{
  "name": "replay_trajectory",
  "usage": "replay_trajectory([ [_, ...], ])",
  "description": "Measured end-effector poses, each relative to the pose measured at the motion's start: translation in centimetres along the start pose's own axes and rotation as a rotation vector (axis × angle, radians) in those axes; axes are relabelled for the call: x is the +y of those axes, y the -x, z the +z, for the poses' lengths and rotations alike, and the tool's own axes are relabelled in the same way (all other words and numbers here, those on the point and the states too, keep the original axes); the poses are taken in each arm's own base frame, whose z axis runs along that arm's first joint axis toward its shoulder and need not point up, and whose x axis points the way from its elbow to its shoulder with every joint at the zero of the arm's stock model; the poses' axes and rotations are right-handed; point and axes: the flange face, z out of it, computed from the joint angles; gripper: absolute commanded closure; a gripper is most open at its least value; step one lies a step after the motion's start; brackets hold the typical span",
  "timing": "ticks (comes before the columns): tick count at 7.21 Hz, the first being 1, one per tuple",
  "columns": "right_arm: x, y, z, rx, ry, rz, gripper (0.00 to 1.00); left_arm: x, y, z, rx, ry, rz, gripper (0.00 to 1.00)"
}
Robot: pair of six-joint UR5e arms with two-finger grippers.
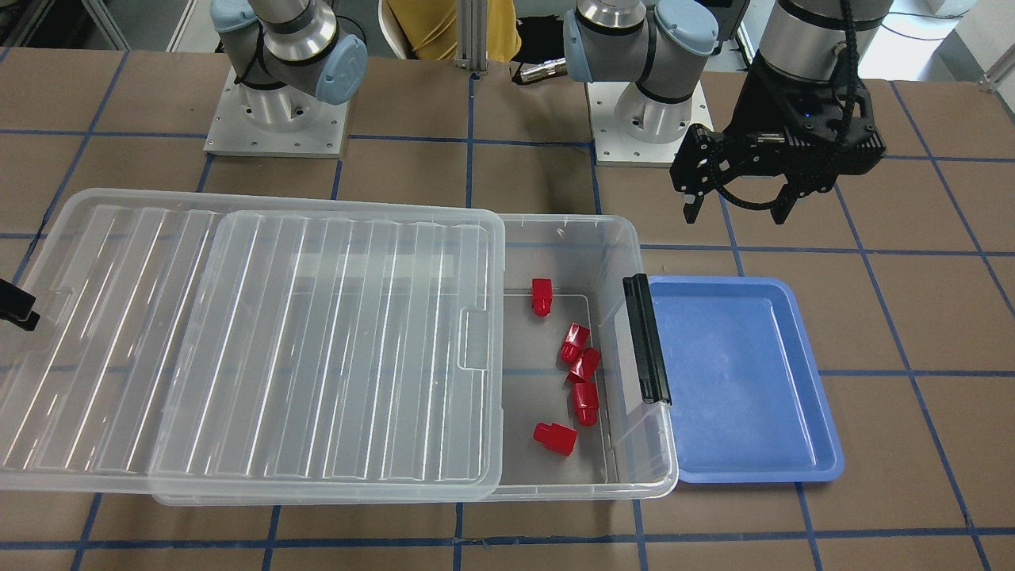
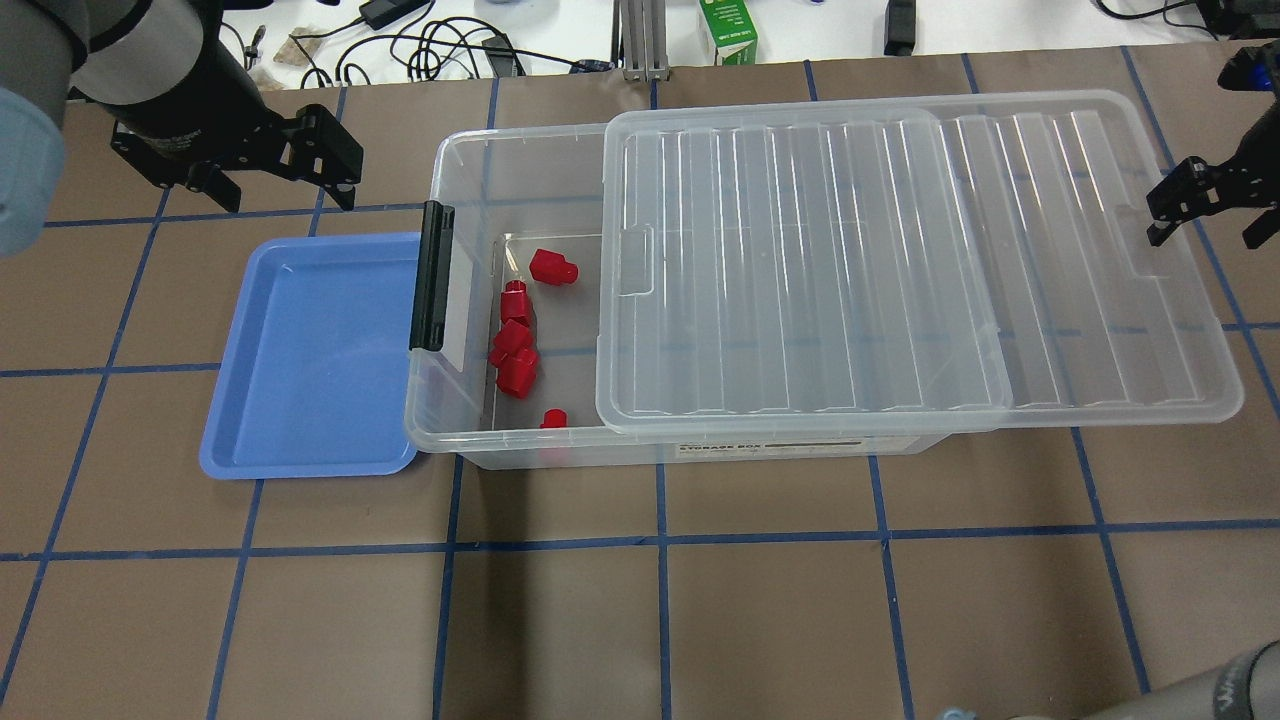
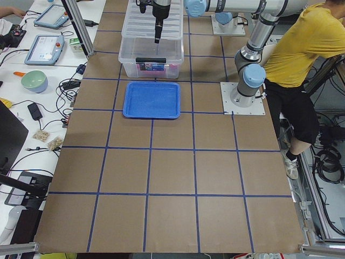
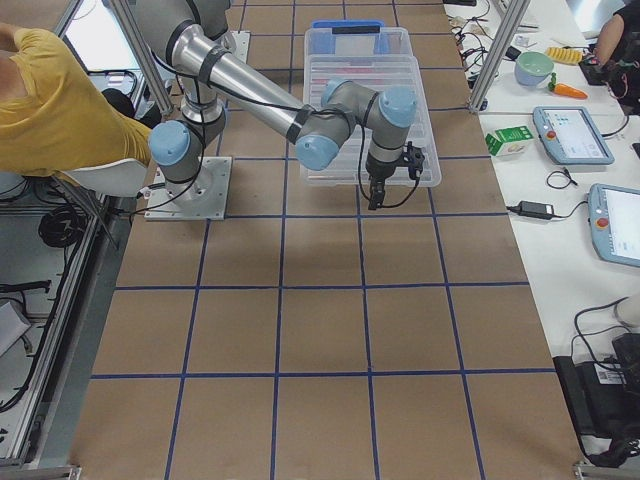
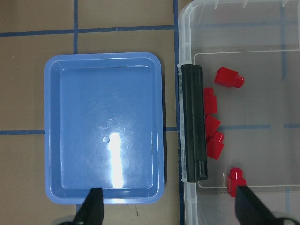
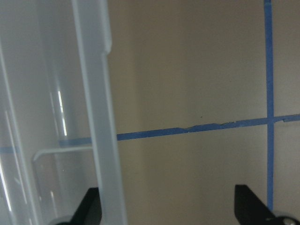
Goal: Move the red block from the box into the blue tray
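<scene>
Several red blocks [image 1: 585, 402] lie loose in the open end of the clear box [image 2: 460, 180], also seen from the left wrist [image 5: 228, 77]. The ribbed lid [image 1: 277, 341] is slid toward my right side and overhangs that end. The black latch [image 1: 646, 339] faces the blue tray [image 1: 737, 381], which is empty and sits just off the box's short end. My left gripper [image 1: 737, 212] is open and empty, high above the table by the tray's robot-side corner. My right gripper [image 2: 1203, 232] is open and empty beside the lid's overhanging edge [image 6: 101, 140].
The two arm bases [image 1: 273, 119] stand on the robot side of the table. A green carton [image 2: 728, 30] and cables lie past the far edge. A person in a yellow shirt [image 3: 302, 43] sits behind the bases.
</scene>
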Motion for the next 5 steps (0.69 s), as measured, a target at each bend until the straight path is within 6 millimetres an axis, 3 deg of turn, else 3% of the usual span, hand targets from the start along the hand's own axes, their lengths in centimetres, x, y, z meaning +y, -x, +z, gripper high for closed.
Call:
replay_trajectory([
  [2,0.6,-2.8,-0.1,0.002,-0.008,0.01,0.0,0.2,-0.2,0.2,0.007,0.015,-0.007,0.0],
  [4,0.6,-3.6,-0.3,0.012,-0.018,0.005,0.0,0.4,-1.5,1.4,0.026,0.044,-0.044,0.0],
  [5,0.6,-3.7,-0.4,0.017,-0.02,0.003,0.0,0.5,-3.0,2.6,0.029,0.055,-0.032,0.0],
])
